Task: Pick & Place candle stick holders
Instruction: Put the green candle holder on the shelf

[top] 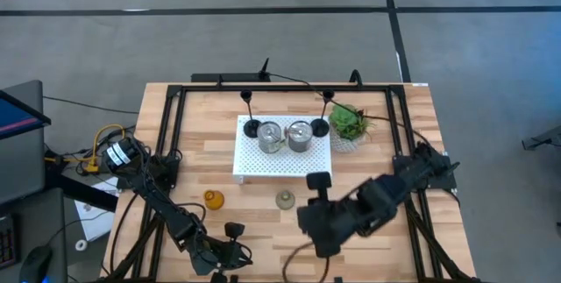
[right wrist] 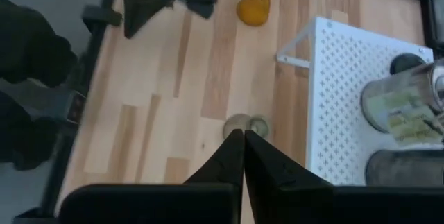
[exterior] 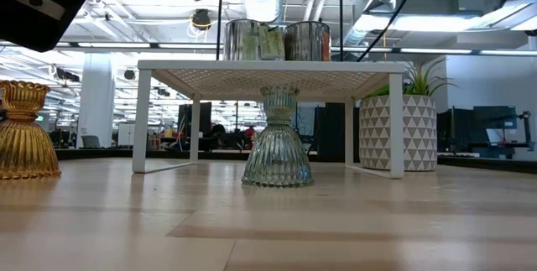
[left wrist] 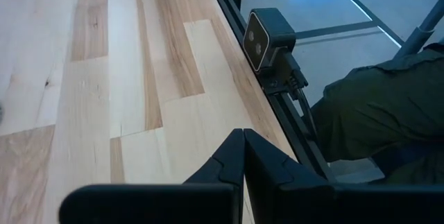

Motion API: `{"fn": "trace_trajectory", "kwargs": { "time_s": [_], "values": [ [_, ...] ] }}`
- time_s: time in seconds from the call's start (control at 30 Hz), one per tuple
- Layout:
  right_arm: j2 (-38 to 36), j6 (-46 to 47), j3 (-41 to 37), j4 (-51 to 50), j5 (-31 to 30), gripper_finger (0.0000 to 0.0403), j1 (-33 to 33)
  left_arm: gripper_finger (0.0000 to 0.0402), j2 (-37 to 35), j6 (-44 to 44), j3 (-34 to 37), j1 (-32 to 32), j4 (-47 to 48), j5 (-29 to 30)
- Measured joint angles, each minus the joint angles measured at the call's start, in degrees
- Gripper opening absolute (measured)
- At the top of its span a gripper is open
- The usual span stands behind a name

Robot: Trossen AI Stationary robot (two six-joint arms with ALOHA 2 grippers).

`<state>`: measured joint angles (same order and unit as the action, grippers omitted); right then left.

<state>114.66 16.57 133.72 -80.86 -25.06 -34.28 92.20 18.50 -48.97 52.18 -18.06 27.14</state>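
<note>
- Wooden tabletop [top: 386, 156] carries a white perforated tray [top: 282, 165]; the grey-green glass holder [top: 285, 199] stands just in front.
- Likely fragile and slippery; I'd pinch its narrow waist.
- Right gripper [right wrist: 243, 135] hangs above it, fingers together, empty.
- Left gripper [left wrist: 243, 137] waits at the near edge, fingers together.

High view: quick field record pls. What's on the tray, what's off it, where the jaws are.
on tray: white perforated tray carries two silver cups and two black stemmed holders
off tray: amber glass holder and grey-green holder stand on the table in front of it
beside tray: potted plant
left gripper: jaws shut, empty, at table's near edge
right gripper: jaws shut, empty, above the grey-green holder
</note>
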Motion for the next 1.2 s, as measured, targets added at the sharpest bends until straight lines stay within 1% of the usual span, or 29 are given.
{"fn": "trace_trajectory", "kwargs": {
  "time_s": [0.13, 0.27, 0.33, 0.47, 0.57, 0.77, 0.9, 1.0, 1.1, 1.2],
  "values": [
    [1.3, 2.1, -0.1, -0.2, -2.1, 0.0001, -2.8, 0.0005, 0.0, 0.0, 0.0, 0.4, 0.0, 0.0],
    [2.2, 3.5, -0.3, -0.1, -2.4, 0.0001, -4.5, 0.0005, 0.0, 0.0, 0.0, 0.8, 0.0, 0.0],
    [2.5, 2.9, -1.3, 2.7, -2.3, 0.0000, -4.4, 0.0005, 0.0, 0.0, 0.0, 0.8, 0.0, 0.0],
    [2.6, 1.8, -6.2, 7.1, -2.0, 0.0000, -4.0, 0.0005, 0.0, 0.0, 0.0, 0.8, 0.0, 0.0],
    [2.5, 1.5, -10.6, 9.3, -0.3, 0.0000, -3.6, 0.0005, 0.0, 0.0, 0.0, 1.0, 0.0, 0.0],
    [1.5, 1.5, -18.9, 15.9, -0.3, 0.0000, -3.1, 0.0005, 0.0, -0.1, 0.0, 1.5, 0.0, 0.0],
    [-1.6, 1.5, -26.1, 23.2, -0.3, 0.0000, -3.0, 0.0005, 0.0, -0.2, 0.0, 1.6, 0.0, 0.0],
    [-5.6, 1.2, -33.2, 30.1, -0.4, 0.0000, -3.1, 0.0005, 0.0, -0.2, 0.0, 1.6, 0.0, 0.0],
    [-11.0, -1.2, -42.2, 40.9, -0.3, 0.0000, -3.1, 0.0005, 0.0, -0.2, 0.0, 1.6, 0.0, 0.0],
    [-16.5, -4.6, -52.8, 55.4, -0.3, 0.0000, -2.5, 0.0005, 0.0, -0.2, 0.0, 1.5, 0.0, 0.0]
  ]
}}
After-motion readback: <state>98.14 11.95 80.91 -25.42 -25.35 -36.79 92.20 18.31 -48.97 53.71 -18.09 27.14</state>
